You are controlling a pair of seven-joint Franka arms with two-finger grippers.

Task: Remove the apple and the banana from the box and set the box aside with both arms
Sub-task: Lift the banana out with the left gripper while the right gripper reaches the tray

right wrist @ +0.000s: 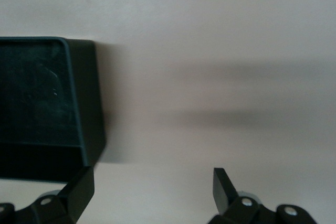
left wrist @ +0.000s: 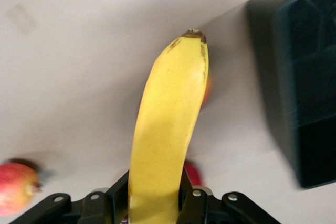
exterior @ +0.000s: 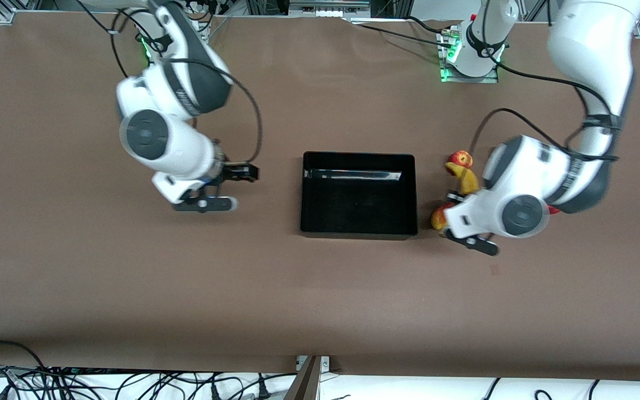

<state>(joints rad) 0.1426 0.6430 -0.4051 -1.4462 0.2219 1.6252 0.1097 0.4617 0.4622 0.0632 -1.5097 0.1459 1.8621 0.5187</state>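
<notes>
My left gripper (exterior: pixel 453 198) (left wrist: pixel 155 192) is shut on the yellow banana (exterior: pixel 467 180) (left wrist: pixel 168 129) and holds it well above the table, beside the box wall at the left arm's end. The banana's dark tip points away from the fingers (left wrist: pixel 119 195). The black box (exterior: pixel 359 194) (left wrist: pixel 299 93) (right wrist: pixel 42 103) stands empty at mid-table. A round red fruit with a yellowish side, seemingly the apple (left wrist: pixel 16 187), lies on the table near the gripper. My right gripper (exterior: pixel 242 172) (right wrist: pixel 152 179) waits open and empty, high over the table beside the box's other end.
A red-and-yellow fruit (exterior: pixel 460 159) lies by the banana's stem end. An orange-yellow fruit (exterior: pixel 439 218) (left wrist: pixel 208 90) lies under the banana's tip, close to the box. A red fruit (left wrist: pixel 193 172) shows beneath my left gripper. A red sliver (exterior: pixel 554 210) peeks from under the left arm.
</notes>
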